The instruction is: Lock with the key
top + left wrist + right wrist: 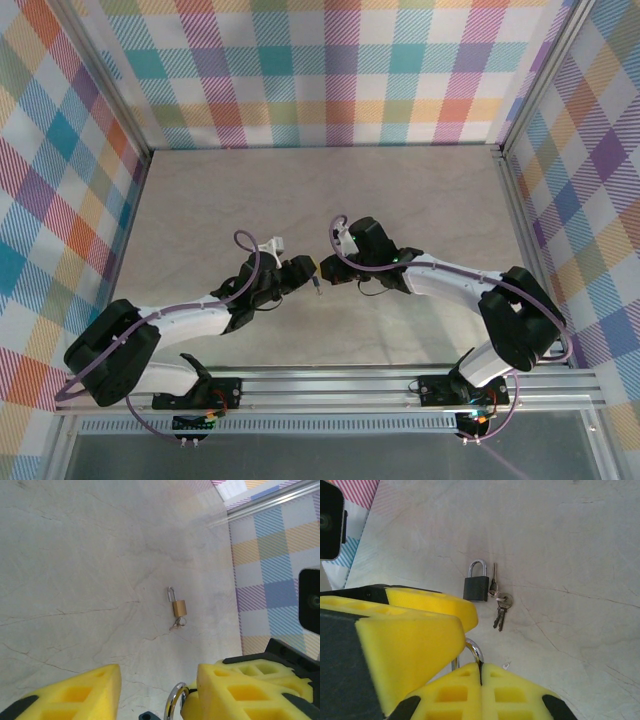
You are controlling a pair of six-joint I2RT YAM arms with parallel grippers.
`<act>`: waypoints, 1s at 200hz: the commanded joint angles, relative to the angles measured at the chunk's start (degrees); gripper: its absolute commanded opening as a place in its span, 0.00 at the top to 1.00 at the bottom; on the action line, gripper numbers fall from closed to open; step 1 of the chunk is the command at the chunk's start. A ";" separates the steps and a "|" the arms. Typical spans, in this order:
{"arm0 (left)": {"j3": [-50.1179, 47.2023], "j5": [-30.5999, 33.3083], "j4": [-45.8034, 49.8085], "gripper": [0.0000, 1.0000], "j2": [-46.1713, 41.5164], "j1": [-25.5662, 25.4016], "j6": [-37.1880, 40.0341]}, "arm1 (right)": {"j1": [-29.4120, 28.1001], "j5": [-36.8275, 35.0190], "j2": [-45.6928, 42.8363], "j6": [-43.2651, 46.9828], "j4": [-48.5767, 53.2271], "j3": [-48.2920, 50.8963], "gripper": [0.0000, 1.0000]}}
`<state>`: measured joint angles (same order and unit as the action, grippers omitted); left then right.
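Cream, marble-veined table (300, 190) is sitting between pastel plaid walls (330, 70), with a ribbed aluminium rail (400, 382) running along its near edge. Both arms are meeting over the table's middle. Left tool (159, 680) is holding its blocky yellow foam-like fingers apart beside a thin silver metal loop (476, 652), while right tool (480, 675) is pressing its fingers together on that loop. A small brass padlock (179, 608) with keys attached is lying flat toward the table's right edge. A dark grey padlock (476, 585) and a bunch of keys (500, 605) are lying flat left of the middle.
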<state>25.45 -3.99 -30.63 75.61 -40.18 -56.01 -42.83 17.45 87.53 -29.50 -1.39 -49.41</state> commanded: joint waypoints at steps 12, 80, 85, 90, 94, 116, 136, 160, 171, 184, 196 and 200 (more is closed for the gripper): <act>-1.69 0.35 -7.11 0.64 0.58 0.87 -1.80 | -0.40 1.88 0.78 -0.69 -3.01 0.71 1.00; -4.61 -3.59 -18.07 0.68 4.56 1.16 -6.01 | -0.41 2.19 1.59 -1.52 -4.05 0.89 1.00; -4.83 -4.02 -18.86 0.69 4.99 1.22 -6.19 | -0.42 2.19 1.51 -1.52 -4.06 0.89 1.00; -5.09 -4.34 -19.71 0.70 5.38 1.16 -6.45 | -0.45 2.23 1.51 -1.52 -4.07 0.89 1.00; -5.22 -4.68 -20.41 0.70 5.70 1.18 -6.63 | -0.42 2.23 1.50 -1.53 -4.02 0.88 1.00; -6.51 -5.75 -24.47 0.73 7.28 1.48 -8.08 | -0.41 2.23 1.66 -1.52 -4.06 0.85 1.00; -7.51 -6.13 -27.73 0.75 8.17 1.76 -9.43 | -0.41 2.41 1.94 -1.67 -4.27 0.92 1.00; -7.83 -6.65 -30.85 0.76 9.30 1.86 -10.67 | -0.37 2.41 2.37 -1.91 -4.57 0.92 1.00; -7.82 -7.04 -32.17 0.78 10.17 1.87 -11.17 | -0.41 2.58 2.56 -2.05 -4.83 1.04 1.00; -8.00 -7.49 -34.51 0.79 11.78 1.89 -12.00 | -0.41 2.67 2.78 -2.06 -5.00 1.07 1.00; -8.30 -7.78 -37.10 0.80 13.69 1.87 -12.82 | -0.41 2.58 3.02 -2.17 -5.14 1.22 1.00; -8.38 -7.80 -38.06 0.80 14.59 1.86 -13.23 | -0.41 2.67 3.08 -2.21 -5.22 1.24 1.00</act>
<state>18.02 -10.20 -57.41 86.98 -38.52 -66.52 -42.85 18.72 89.60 -31.05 -4.16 -48.73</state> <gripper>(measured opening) 0.204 0.040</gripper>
